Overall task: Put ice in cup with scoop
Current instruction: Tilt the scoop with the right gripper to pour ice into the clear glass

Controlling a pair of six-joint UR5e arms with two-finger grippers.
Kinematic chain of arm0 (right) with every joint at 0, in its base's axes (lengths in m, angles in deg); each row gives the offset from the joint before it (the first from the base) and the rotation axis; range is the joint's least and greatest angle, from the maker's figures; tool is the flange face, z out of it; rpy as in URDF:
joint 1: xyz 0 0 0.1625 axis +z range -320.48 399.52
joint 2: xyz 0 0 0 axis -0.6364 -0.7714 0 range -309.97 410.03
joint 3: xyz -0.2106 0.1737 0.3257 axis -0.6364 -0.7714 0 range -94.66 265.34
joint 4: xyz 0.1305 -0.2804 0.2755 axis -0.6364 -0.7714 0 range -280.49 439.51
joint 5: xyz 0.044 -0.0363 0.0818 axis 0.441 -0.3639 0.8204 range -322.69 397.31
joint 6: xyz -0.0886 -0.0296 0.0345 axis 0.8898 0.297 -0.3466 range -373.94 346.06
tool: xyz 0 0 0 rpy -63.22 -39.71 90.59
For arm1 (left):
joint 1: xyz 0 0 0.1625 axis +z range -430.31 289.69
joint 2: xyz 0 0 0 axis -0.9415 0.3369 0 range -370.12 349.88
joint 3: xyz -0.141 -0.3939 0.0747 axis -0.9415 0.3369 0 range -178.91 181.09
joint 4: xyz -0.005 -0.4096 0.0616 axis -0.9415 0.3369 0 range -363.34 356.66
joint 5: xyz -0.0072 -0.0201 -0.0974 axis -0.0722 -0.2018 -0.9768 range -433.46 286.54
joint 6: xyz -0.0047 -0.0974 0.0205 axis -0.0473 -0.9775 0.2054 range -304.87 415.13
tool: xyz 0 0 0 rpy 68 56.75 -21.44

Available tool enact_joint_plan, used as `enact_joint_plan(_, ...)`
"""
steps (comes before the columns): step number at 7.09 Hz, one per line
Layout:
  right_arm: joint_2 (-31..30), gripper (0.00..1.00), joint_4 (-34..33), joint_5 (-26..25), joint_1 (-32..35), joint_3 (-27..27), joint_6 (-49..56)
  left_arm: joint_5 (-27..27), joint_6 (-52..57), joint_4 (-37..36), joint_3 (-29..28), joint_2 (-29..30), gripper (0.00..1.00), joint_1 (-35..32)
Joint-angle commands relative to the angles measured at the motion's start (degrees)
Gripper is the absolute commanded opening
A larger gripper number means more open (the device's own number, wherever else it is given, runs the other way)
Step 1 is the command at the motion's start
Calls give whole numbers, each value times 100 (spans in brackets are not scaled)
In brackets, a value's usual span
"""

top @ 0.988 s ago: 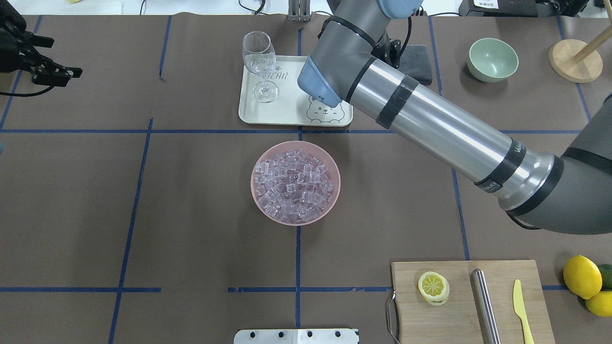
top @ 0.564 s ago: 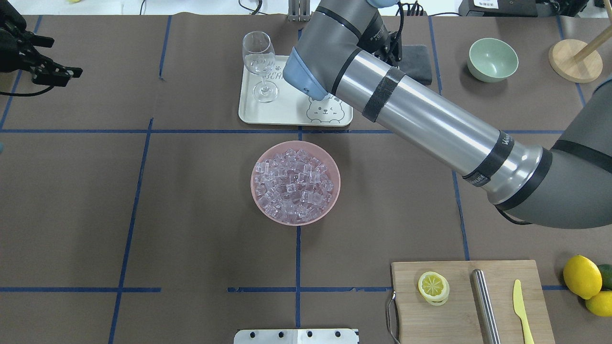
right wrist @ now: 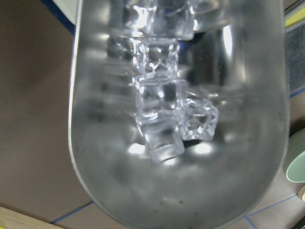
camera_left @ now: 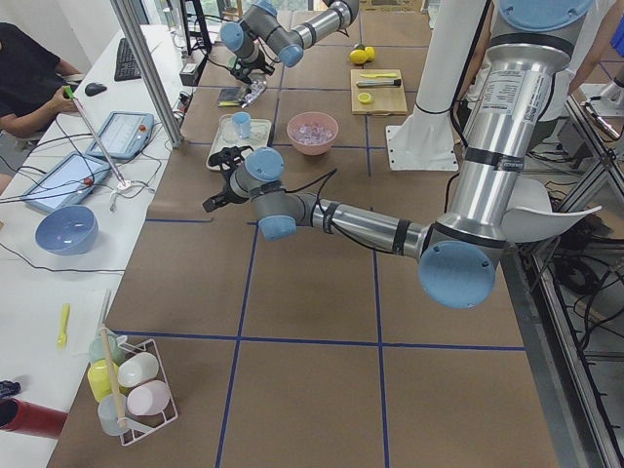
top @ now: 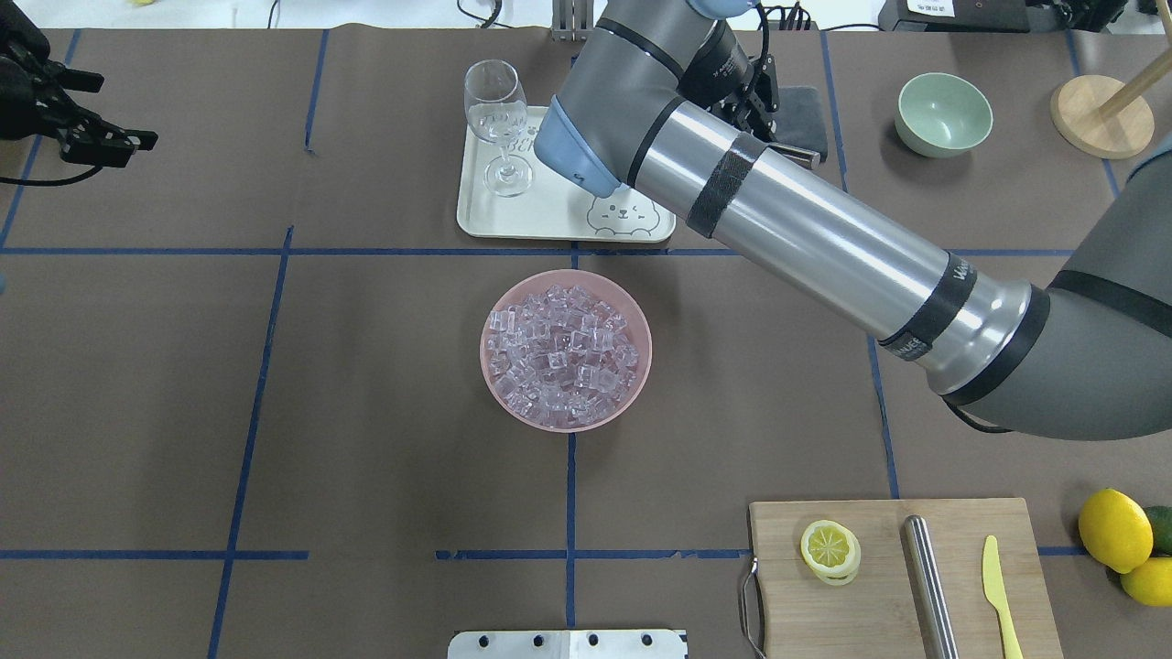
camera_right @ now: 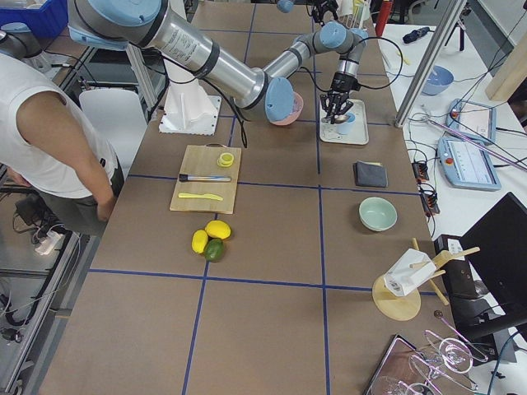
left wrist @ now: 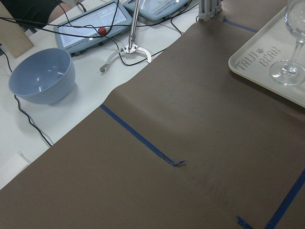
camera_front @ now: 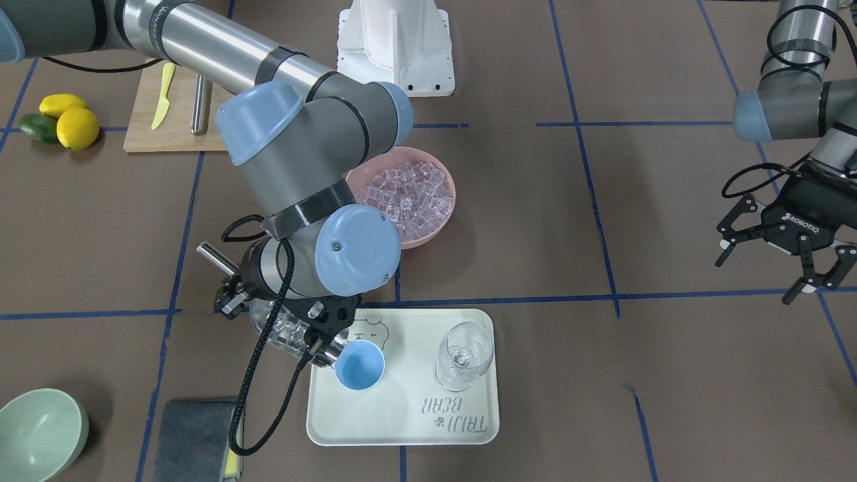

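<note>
My right gripper (camera_front: 234,298) is shut on the thin rod handle of the steel scoop (camera_front: 289,337). It holds the scoop low over the right end of the white tray (camera_front: 402,422). The scoop's mouth is right beside the rim of the light-blue cup (camera_front: 359,365), whose inside looks bare. Several clear ice cubes (right wrist: 162,119) lie in the scoop's trough (right wrist: 119,191). More ice fills the pink bowl (top: 566,350) at mid table. In the overhead view my right arm hides the cup, and only the handle tip (top: 798,156) shows. My left gripper (camera_front: 790,261) is open and empty, far off to the side.
A clear wine glass (camera_front: 463,358) stands on the tray next to the cup. A pale-green bowl (top: 943,114), a grey cloth (top: 806,114) and a wooden stand (top: 1099,114) are at the back right. A cutting board (top: 897,586) and lemons (top: 1112,531) are at the front right.
My right arm has swung further left over the tray, and the scoop's handle tip now shows beside it. The left arm has not moved.
</note>
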Motion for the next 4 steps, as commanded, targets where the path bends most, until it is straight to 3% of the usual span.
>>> enact_joint_plan(1,128,0,-206,-189,-20,8,136,-9,0,0,0,-2,100,0)
enact_joint_plan(4,181,0,-322,-444,-55,8,277,-9,9,0,-9,-10,100,0)
